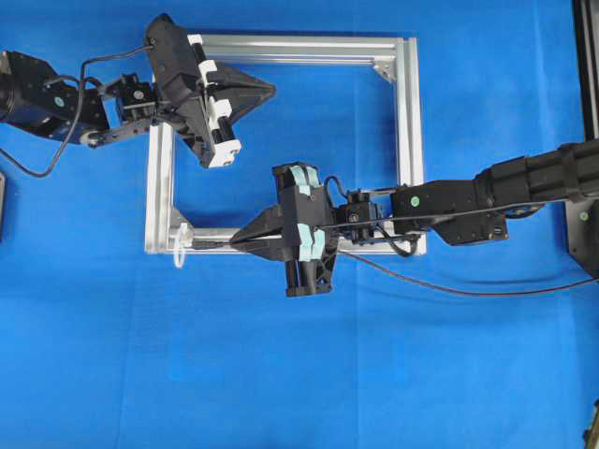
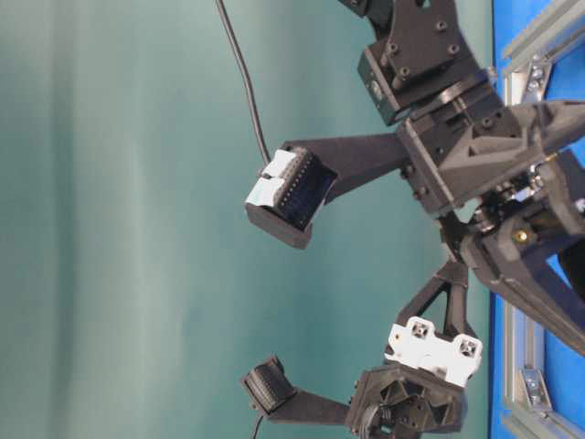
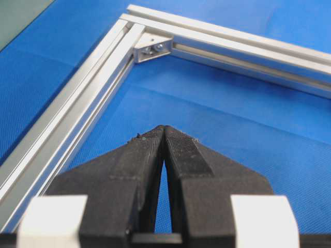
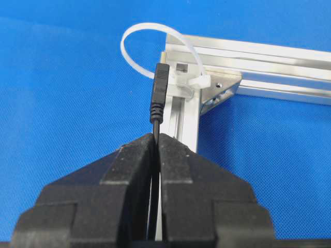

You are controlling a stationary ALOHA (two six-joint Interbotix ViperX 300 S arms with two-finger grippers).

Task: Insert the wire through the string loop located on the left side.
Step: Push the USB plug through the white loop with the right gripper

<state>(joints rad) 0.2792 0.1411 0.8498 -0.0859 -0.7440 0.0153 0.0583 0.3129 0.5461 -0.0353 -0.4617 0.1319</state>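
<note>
The silver aluminium frame (image 1: 408, 112) lies on blue cloth. The white string loop (image 1: 178, 249) sticks out from its lower-left corner, seen close up in the right wrist view (image 4: 194, 81). My right gripper (image 1: 236, 240) (image 4: 156, 135) is shut on the wire (image 4: 155, 121) just behind its black plug (image 4: 159, 90). The plug tip stands at the loop's opening; I cannot tell whether it has entered. The wire's slack (image 1: 440, 287) trails right. My left gripper (image 1: 271, 91) (image 3: 164, 127) is shut and empty, hovering inside the frame near its top-left corner (image 3: 152, 46).
The right arm (image 1: 505, 192) lies across the frame's right rail and lower-right corner. A dark object (image 1: 2, 201) sits at the left edge and a black stand (image 1: 586, 224) at the right edge. Blue cloth (image 1: 281, 374) spreads below the frame.
</note>
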